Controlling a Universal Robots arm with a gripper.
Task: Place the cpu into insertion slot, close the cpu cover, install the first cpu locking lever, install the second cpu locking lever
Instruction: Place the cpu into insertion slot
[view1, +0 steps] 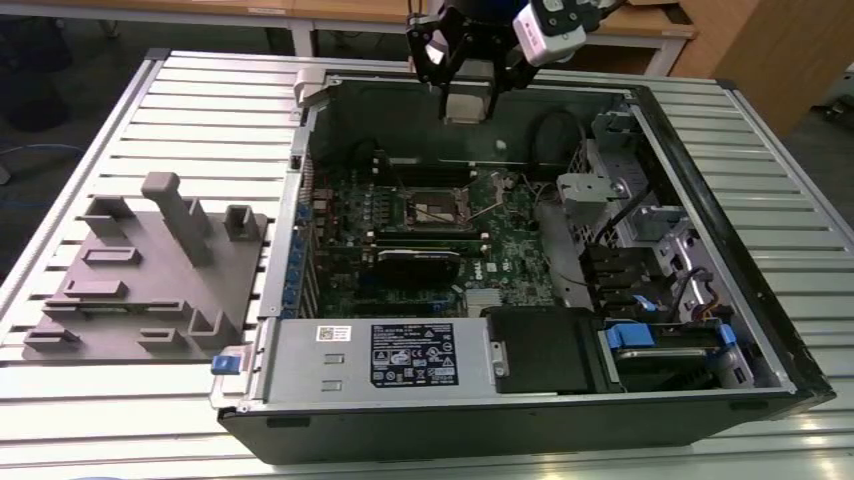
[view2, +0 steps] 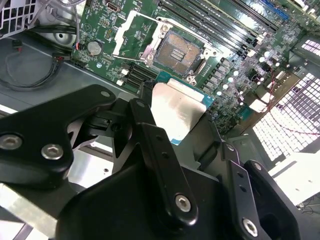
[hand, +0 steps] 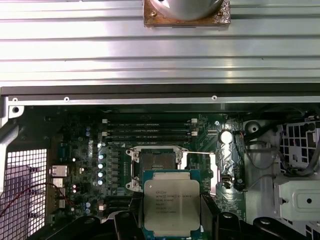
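**A:** What does the gripper (hand: 171, 220) hold?

**B:** The cpu (hand: 171, 204). The fingers (hand: 127, 225) pinch it by two opposite edges, one on each side, and its metal top faces the first wrist view.

**A:** And where is the slot from there?

**B:** The slot (hand: 159, 167) lies just beyond the chip's leading edge and below it. In the first wrist view the chip overlaps the frame's near side. Its edges run roughly parallel to the frame, so I'd judge little turning is needed. It is nearly square, so I can't name a long axis.

**A:** Is the pin field open?

**B:** Yes, it is bare in both wrist views. The cover (view2: 121, 34) looks swung off it and lies beside the slot, though I can't tell its exact angle.

**A:** How does the arm stand?

**B:** It is high. In the exterior view the gripper hangs over the case's (view1: 747, 300) far wall, pointing down. The chip is in the air, well apart from the board (view1: 514, 265).

**A:** What lies farther on?

**B:** The memory slots (hand: 148, 131), past the socket, then the case wall.
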